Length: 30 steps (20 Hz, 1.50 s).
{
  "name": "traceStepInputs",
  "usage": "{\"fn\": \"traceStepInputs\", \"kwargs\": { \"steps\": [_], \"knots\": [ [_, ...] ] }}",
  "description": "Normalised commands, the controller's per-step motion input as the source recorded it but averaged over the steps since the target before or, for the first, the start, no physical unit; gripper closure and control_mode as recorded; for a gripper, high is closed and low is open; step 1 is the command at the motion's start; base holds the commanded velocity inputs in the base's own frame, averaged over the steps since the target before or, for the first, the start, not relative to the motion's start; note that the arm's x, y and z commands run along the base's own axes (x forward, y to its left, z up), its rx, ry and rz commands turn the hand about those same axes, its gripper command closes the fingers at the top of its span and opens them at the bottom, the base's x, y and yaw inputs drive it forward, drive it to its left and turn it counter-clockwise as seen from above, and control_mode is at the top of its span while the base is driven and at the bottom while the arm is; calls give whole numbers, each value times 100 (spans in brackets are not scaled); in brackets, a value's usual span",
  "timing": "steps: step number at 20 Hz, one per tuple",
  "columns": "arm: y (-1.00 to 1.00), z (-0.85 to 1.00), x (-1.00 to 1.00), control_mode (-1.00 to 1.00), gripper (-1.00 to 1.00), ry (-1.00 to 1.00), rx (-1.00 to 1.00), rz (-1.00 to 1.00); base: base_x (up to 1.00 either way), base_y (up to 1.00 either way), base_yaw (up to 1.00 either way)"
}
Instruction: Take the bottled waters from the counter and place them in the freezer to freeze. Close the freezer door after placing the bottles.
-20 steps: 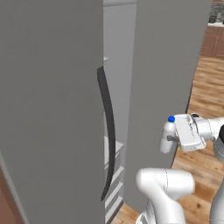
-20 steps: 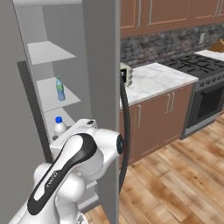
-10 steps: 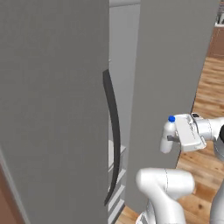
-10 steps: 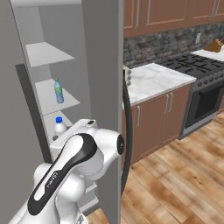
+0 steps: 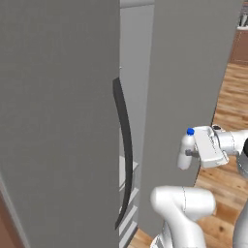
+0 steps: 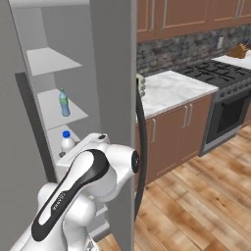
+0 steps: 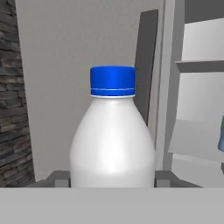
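Shifts as a whole in both base views since the earlier frames, which points to the base rolling nearer the freezer [image 6: 110, 73] and not to any thing moving by itself. Opens up more of the compartment and its shelves [image 6: 54, 61] in the right base view; brings the long dark handle [image 5: 125, 160] toward the middle of the left base view.

Keeps the same place against the arm throughout: bottled water [image 5: 185, 150], upright, blue cap on top. Grips it with the pincer [image 5: 193, 153] partly closed, one finger on each side of the lower body (both tips sit flush against the white plastic in the hand view). Holds it just outside the freezer, near the door edge, not yet over a shelf.

Means, as a judgement: approach phase, placing not yet done, door closing to follow. Shows a slim teal bottle [image 6: 63, 102] standing on the middle shelf; cannot tell whether that counts as the other bottled water. Calls for a forward reach into the gap, clear of the door edge.
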Motion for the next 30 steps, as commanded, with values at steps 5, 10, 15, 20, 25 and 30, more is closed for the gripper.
{"fn": "traceStepInputs", "kwargs": {
  "steps": [5,10,15,20,25,30],
  "knots": [
    [0,0,0,100,100,0,0,0,58,-1,-3],
    [0,0,0,100,100,0,0,0,61,0,-1],
    [0,0,0,100,100,0,0,0,26,0,-1],
    [0,0,0,100,100,0,0,0,12,0,-2],
    [0,0,0,100,100,0,0,0,0,0,0],
    [0,0,0,100,100,0,0,0,0,0,0]
  ]
}}
